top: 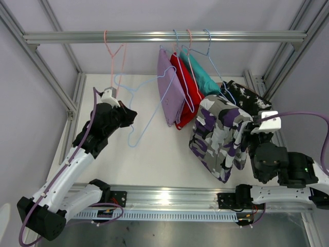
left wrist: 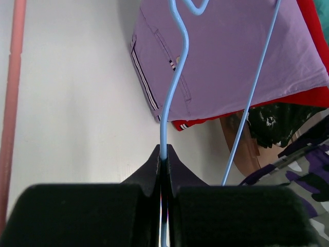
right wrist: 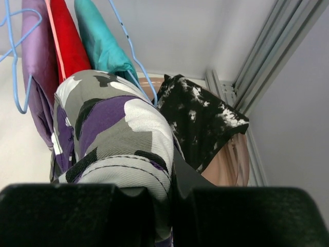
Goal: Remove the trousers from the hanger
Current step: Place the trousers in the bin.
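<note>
While the left hand (left wrist: 163, 167) is clenched on the wire of the light-blue hanger (left wrist: 164, 136), the right hand (top: 250, 128) grips a fold of the purple-and-white trousers (top: 221, 134). They hang at 3 o'clock over the table (top: 154, 159). That hanger looks bare, so I judge this pair freed.

Other pairs:
- The lilac pair (top: 169, 95), red pair (top: 187, 98) and teal pair (top: 203, 77) hang from the rail (top: 164, 37) at 12 o'clock.
- The black speckled pair (top: 247, 95) lies at 2 o'clock.

Doing the step well (judgement):
- Keep the left grip steady so the wire cannot swing into the lilac cloth.
- Carry the patterned pair low toward 3 o'clock and check that no hem drags on a neighbouring wire.
- Loosen the grip only once the cloth rests on something.

View differences:
- The top view alone shows the rail and both arms; a pink hanger (top: 114, 54) at 11 o'clock also shows in the left wrist view.
- The left wrist view alone shows the fingers pinching the wire, plus the lilac pocket seam.
- Both wrist views show a tan surface (right wrist: 231, 159) under the black pair. I cannot tell what it is.
</note>
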